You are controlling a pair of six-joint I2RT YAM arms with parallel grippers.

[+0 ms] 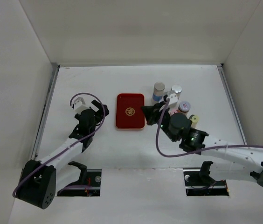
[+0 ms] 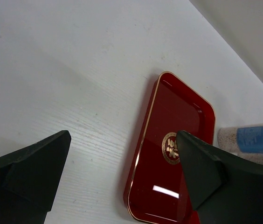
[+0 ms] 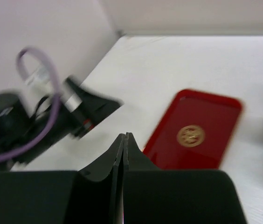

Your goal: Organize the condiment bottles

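Note:
Two silver-capped bottles with blue labels (image 1: 159, 91) (image 1: 176, 89) stand right of the red tray (image 1: 130, 111). A pink-lidded bottle (image 1: 184, 107) and a cream-yellow bottle (image 1: 193, 119) stand behind my right arm. A purple-lidded bottle shows too. My right gripper (image 1: 146, 111) is shut and empty, its tip at the tray's right edge; in the right wrist view the fingers (image 3: 124, 138) are pressed together before the tray (image 3: 194, 131). My left gripper (image 1: 96, 104) is open and empty left of the tray. The left wrist view shows it (image 2: 122, 172) over the tray's near edge (image 2: 143, 140), with one blue-labelled bottle (image 2: 252, 140) beyond.
White walls close in the table on the left, back and right. The right arm's body (image 1: 183, 128) lies close to the pink-lidded and cream-yellow bottles. The left arm (image 3: 52, 116) shows blurred in the right wrist view.

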